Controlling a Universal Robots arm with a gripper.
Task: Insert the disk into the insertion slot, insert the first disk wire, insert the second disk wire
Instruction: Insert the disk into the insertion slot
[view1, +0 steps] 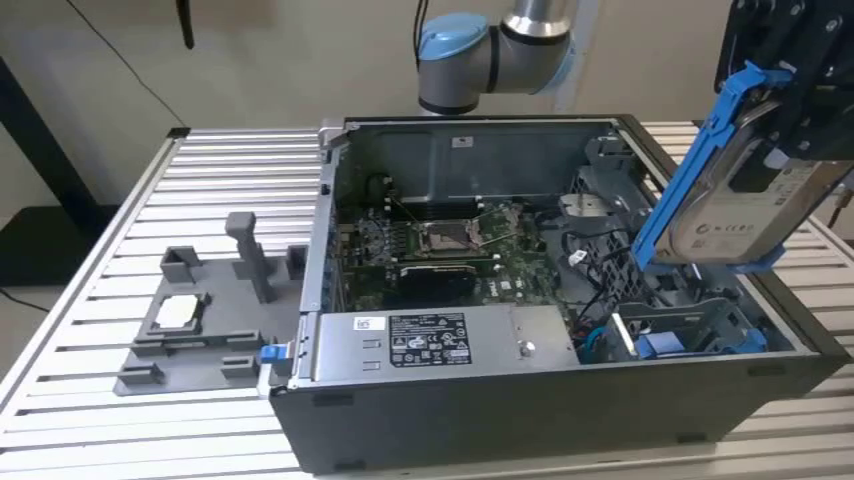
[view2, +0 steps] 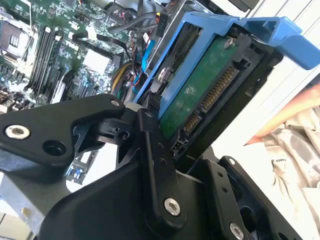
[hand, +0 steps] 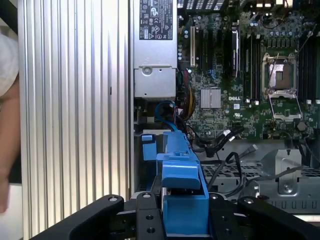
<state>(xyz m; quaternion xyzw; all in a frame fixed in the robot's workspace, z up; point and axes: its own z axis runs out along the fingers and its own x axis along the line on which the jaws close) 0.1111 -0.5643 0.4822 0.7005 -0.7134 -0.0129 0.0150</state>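
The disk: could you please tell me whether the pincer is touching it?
Touching. In the second wrist view the fingers of the pincer press against both sides of the disk, gripping it.

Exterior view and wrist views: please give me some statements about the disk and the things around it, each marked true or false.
1. The gripper holds the disk above the open computer case. True.
2. The disk sits inside its insertion slot. False: it hangs tilted in the air over the case.
3. The disk is clipped in a red frame. False: its carrier frame is blue.
4. A grey fixture stands on the slatted table, at the exterior view's left of the case. True.
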